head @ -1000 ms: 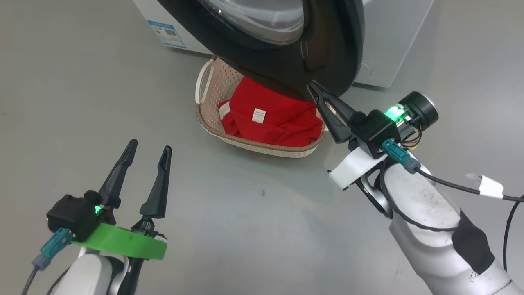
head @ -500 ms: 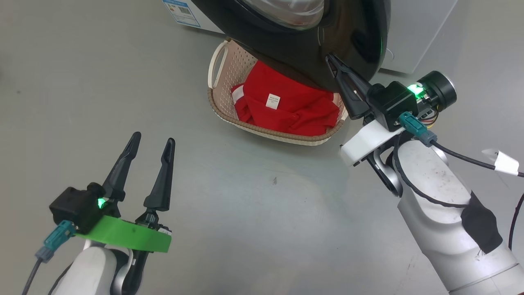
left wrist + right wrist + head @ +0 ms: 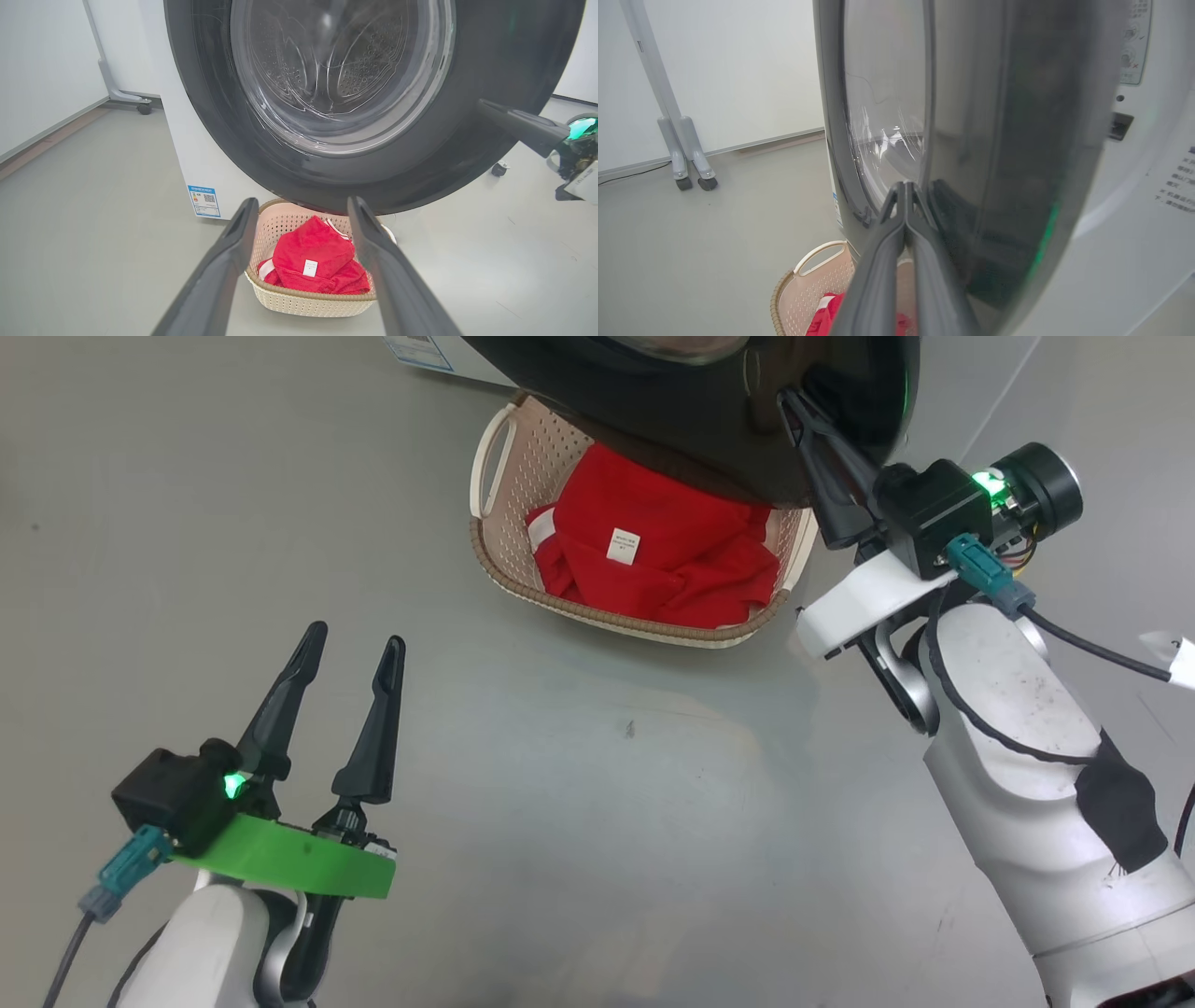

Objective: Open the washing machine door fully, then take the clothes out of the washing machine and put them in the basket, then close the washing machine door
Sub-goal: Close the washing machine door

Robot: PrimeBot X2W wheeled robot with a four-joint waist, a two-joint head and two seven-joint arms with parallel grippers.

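The washing machine door (image 3: 709, 420), glossy black with a bulging glass window (image 3: 336, 70), hangs partly swung out from the white washing machine (image 3: 187, 140) and over the back of the basket (image 3: 504, 569). My right gripper (image 3: 792, 398) is shut with nothing in it, and its tips rest against the door's (image 3: 994, 140) outer face near the rim; the closed fingertips (image 3: 905, 185) show in the right wrist view. Red clothes (image 3: 672, 560) with a white tag fill the cream basket (image 3: 308, 301). My left gripper (image 3: 357, 637) stands open and empty over the floor, short of the basket.
The floor is grey all around. A blue label (image 3: 204, 201) sits low on the machine's front. A grey stand on castors (image 3: 691, 177) is against the white wall to the left. The machine's control panel (image 3: 1148, 163) lies behind the door's edge.
The head camera has shifted. My right gripper, still shut, has moved farther from me with the door's rim, away from the basket. The left gripper stays open in place.
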